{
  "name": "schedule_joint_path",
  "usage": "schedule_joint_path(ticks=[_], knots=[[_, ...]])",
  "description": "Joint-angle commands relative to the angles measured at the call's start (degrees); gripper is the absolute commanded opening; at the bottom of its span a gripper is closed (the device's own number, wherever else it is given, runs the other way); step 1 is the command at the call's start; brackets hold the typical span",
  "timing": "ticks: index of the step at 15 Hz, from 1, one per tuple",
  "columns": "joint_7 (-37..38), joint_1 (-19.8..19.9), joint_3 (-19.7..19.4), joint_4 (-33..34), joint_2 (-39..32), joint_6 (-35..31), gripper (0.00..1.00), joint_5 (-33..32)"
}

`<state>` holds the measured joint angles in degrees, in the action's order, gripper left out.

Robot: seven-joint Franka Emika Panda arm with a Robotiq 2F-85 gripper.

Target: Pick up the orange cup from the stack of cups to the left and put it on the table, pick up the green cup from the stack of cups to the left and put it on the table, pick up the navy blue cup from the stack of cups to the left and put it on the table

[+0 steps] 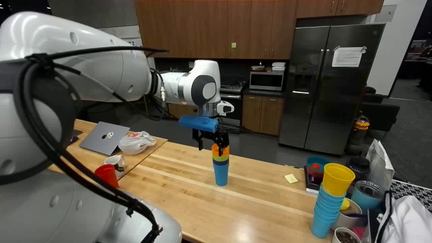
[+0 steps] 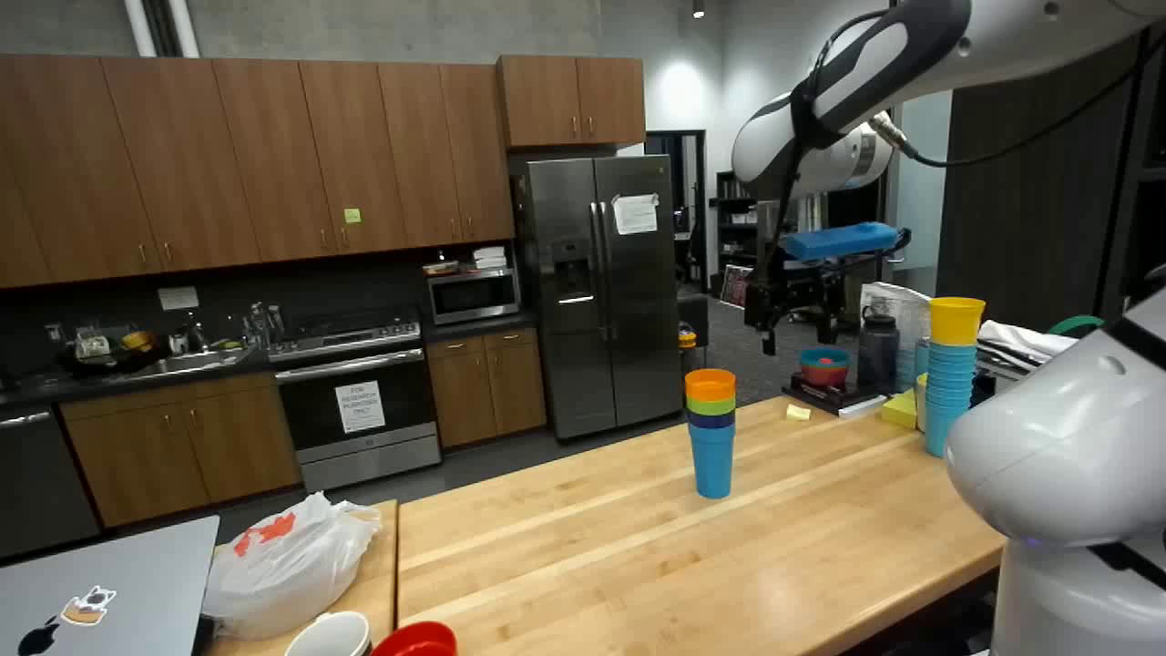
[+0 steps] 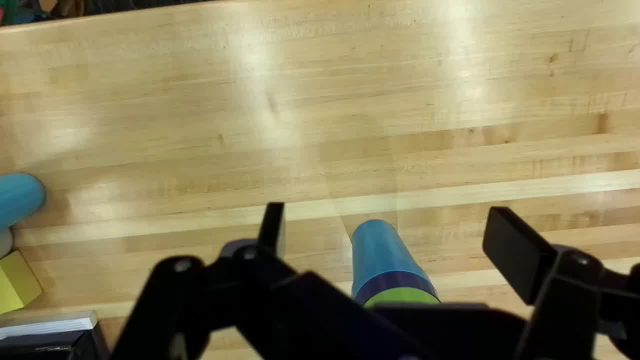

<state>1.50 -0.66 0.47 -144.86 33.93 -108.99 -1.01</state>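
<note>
Black gripper [image 2: 798, 337], spread wide, hangs above the table [image 2: 583, 565], near an upright stack [image 2: 711, 435]: orange cup [image 2: 710, 384] on top, then green cup [image 2: 711, 406], navy blue cup [image 2: 711, 420], blue cup [image 2: 713, 469]. Right, a yellow cup [image 2: 956, 322] tops a taller stack [image 2: 951, 375]; left, a red cup [image 1: 107, 175].

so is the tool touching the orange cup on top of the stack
Apart. In an exterior view, the tool hangs above and to the picture's right of the orange cup, with a clear gap between the two.

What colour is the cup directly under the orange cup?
Green; the cup shows best in an exterior view.
</note>
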Motion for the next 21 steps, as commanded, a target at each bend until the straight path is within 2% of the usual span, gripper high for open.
schedule_joint_path(ticks=[1, 19, 21], knots=[[-0.07, 0.15, 0.14, 0.1, -0.02, 0.12, 1.0, 0.09], [-0.07, 0.15, 0.15, 0.1, -0.02, 0.12, 1.0, 0.09], [-0.31, 0.37, -0.21, -2.34, 2.35, -2.18, 1.0, -0.03]])
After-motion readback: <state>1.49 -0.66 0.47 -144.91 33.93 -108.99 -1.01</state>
